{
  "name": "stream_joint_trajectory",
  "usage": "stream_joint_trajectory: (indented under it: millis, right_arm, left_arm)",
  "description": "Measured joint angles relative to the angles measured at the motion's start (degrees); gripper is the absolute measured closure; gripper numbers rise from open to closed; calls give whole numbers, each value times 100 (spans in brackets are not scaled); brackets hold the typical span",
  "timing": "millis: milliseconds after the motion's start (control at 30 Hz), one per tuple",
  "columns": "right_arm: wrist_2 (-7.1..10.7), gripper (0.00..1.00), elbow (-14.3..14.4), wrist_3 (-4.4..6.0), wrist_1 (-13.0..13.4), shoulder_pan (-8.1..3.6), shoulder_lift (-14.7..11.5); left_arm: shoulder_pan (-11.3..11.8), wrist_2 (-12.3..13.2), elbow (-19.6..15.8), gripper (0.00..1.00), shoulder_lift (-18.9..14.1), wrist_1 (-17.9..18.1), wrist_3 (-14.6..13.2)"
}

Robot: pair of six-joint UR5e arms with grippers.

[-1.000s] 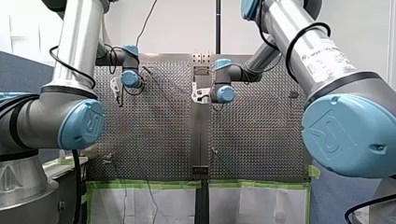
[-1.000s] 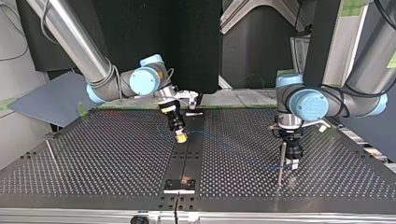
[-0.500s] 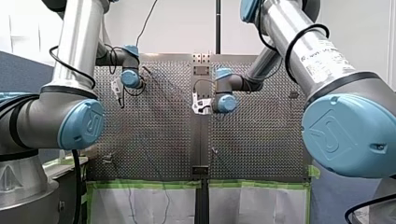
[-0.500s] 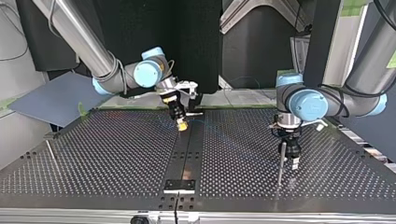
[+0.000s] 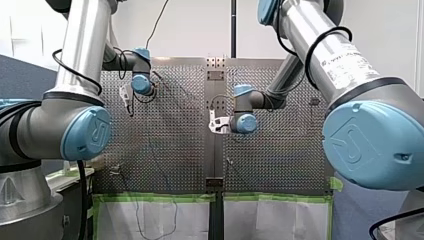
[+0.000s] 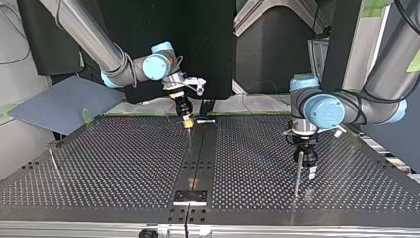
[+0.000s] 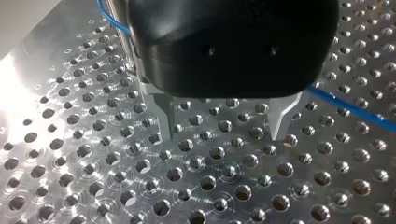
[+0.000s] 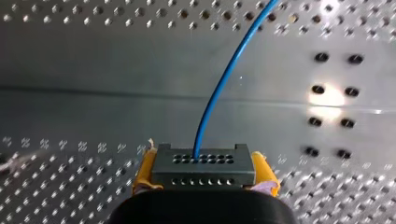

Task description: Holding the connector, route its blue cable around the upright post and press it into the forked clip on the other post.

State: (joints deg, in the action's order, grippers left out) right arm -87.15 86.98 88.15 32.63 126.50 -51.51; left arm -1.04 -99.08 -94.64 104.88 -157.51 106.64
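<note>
A dark grey connector (image 8: 204, 165) sits between the yellow pads (image 8: 142, 172) of my right gripper (image 8: 204, 179), which is shut on it. The blue cable (image 8: 224, 79) rises from the connector's top. In the top view my right gripper (image 6: 187, 123) hangs tilted over the far end of the dark centre strip. My left gripper (image 7: 224, 128) stands open just above the perforated plate, with nothing between its metal fingers (image 7: 166, 119). The cable (image 7: 355, 112) runs past it on both sides. In the top view my left gripper (image 6: 310, 171) is right beside the upright post (image 6: 297, 176).
A second thin post (image 6: 53, 161) stands near the top view's left edge; I cannot make out its head. A small black block (image 6: 190, 197) sits on the centre strip (image 6: 198, 163) near the front edge. Green tape edges the table (image 5: 160, 197) in the front view.
My right gripper has carried the connector along the centre strip toward the far side of the top view, lower in the front view. My left arm has barely moved beside the post.
</note>
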Motion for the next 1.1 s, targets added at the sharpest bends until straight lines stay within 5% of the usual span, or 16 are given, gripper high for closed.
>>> stream_joint_trajectory:
  millis: [433,767,1100]
  right_arm:
    - [-539,100,708,-150,708,-168,47]
    - [-1094,100,1297,-235,1297,-320,542]
    - [-1179,100,1845,-209,1777,-395,839]
  left_arm:
    - [-4,-30,0,2,0,0,23]
    - [-6,-53,0,2,0,-8,15]
    - [-8,-54,0,2,0,-25,14]
